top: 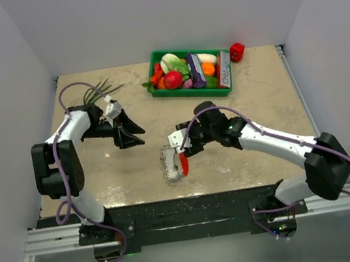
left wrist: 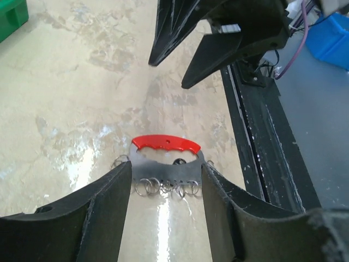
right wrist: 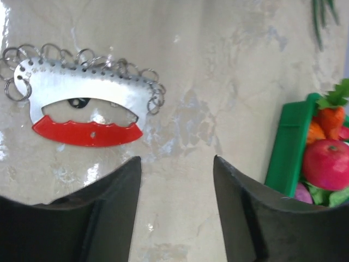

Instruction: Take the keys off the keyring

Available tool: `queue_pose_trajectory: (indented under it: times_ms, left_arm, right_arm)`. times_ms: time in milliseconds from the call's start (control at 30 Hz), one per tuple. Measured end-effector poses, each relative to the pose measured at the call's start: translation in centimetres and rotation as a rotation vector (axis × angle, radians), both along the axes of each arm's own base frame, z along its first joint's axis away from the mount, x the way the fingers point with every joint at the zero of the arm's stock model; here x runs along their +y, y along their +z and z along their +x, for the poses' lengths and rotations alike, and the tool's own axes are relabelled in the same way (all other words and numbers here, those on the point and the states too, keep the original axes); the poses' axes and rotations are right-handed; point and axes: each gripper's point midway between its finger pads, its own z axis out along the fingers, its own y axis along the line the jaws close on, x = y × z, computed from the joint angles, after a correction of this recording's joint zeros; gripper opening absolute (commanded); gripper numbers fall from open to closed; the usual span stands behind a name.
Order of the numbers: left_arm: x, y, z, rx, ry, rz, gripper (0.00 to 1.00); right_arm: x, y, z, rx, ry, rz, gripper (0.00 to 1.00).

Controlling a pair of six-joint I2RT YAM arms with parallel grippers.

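Observation:
The keyring lies flat on the table: a silvery crescent plate with a red curved tag and several small wire rings along its rim. I cannot make out any keys; only a small dark piece shows in the plate's cutout. My right gripper hovers just behind the keyring, open and empty. Further left, my left gripper is also open with nothing in it. In the left wrist view the keyring sits beyond the left gripper, apart from its fingers.
A green bin of toy vegetables stands at the back centre, with a red toy pepper beside it. A green sprig lies at the back left. The black front rail runs close to the keyring.

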Motion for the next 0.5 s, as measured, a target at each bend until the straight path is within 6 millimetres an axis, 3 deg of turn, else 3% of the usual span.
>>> queue_pose_trajectory:
  times_ms: [100,233,367,500]
  left_arm:
    - [0.4,-0.3,-0.7,-0.001,0.005,-0.001,0.59]
    - [0.4,0.2,-1.6,-0.035,0.001,-0.001,0.61]
    - [1.1,1.6,-1.7,-0.091,0.024,-0.003,0.62]
    - [1.8,2.3,-1.7,-0.132,0.052,-0.002,0.63]
  right_arm:
    - [1.0,-3.0,-0.9,0.052,0.04,-0.059,0.75]
    - [3.3,-5.9,-3.5,0.096,0.12,-0.115,0.75]
    - [5.4,-8.4,-5.8,0.148,0.171,-0.161,0.68]
    - [7.3,-9.1,-5.8,0.195,0.158,-0.165,0.56]
